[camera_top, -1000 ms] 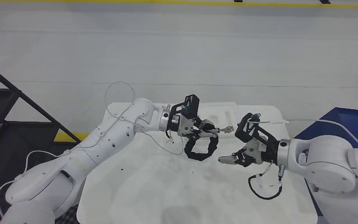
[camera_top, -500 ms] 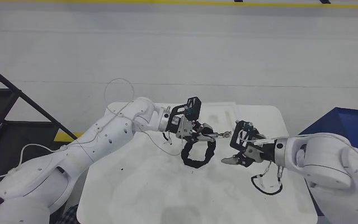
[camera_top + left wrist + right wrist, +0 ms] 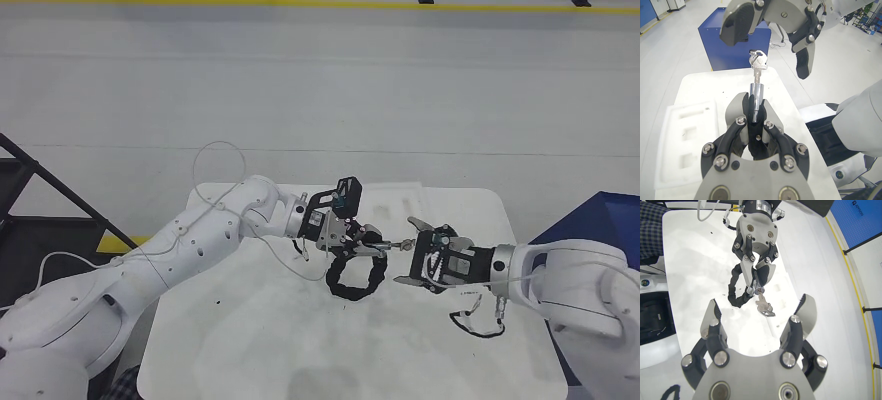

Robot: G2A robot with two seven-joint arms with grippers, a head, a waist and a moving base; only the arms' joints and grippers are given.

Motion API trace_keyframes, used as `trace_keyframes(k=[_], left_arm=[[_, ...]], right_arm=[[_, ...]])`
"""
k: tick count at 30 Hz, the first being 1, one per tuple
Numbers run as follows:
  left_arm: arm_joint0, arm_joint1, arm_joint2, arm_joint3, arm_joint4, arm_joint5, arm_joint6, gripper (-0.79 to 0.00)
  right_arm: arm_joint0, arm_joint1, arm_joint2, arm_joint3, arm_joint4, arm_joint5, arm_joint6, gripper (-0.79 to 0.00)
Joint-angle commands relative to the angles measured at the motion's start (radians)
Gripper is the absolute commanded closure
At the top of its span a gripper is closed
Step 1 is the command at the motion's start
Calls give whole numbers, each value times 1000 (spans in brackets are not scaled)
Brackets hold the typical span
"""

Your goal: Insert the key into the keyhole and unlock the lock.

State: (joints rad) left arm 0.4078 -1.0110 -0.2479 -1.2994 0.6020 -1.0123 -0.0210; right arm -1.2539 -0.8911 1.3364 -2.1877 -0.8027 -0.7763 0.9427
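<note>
Both arms meet at the lock (image 3: 756, 102): your left jaws clamp it above the worktop (image 3: 250, 340), steadying the keyhole (image 3: 759, 291) toward the right arm. The key (image 3: 758, 61) sits in that keyhole; your right jaws gape either side of its head, untouching, likely to turn it.

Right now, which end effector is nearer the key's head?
Right. The right end effector is open and straddles the head of the key without touching it. The left end effector is shut on the lock, at the key's blade end.
</note>
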Motion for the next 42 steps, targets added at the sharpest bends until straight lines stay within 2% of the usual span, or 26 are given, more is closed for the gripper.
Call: trace_keyframes(k=[1,4,7,9,11,12,18,22,30,40,41,42], left_arm=[[-4,1,5,0,4,0,8,0],[-10,3,15,-1,13,0,20,0],[-16,4,24,-2,21,0,33,0],[-20,5,30,-3,30,0,42,0],[-24,6,36,-3,38,0,51,0],[-25,6,39,-4,42,0,55,0],[-35,8,59,-8,59,0,85,0],[-43,8,71,-10,72,0,105,0],[-49,10,78,-13,113,0,145,0],[-40,7,73,-17,171,0,183,0],[-39,7,73,-16,175,0,183,0],[-38,7,72,-15,179,0,183,0]], right_arm=[[-3,1,-3,-3,-21,-1,-7,-243],[-6,3,-6,-5,-49,2,-19,-212],[-8,4,-6,-1,-66,11,-32,-135],[-10,5,-4,2,-72,21,-45,-114],[-13,6,-1,6,-73,29,-51,-12],[-14,7,0,6,-71,29,-54,0],[-24,10,5,20,-28,64,-65,0],[-31,12,5,34,59,104,-49,0],[-38,13,15,70,334,278,13,0],[-51,19,31,63,451,384,70,0],[-51,19,31,63,457,386,71,-74],[-51,19,31,64,461,388,73,-225]])
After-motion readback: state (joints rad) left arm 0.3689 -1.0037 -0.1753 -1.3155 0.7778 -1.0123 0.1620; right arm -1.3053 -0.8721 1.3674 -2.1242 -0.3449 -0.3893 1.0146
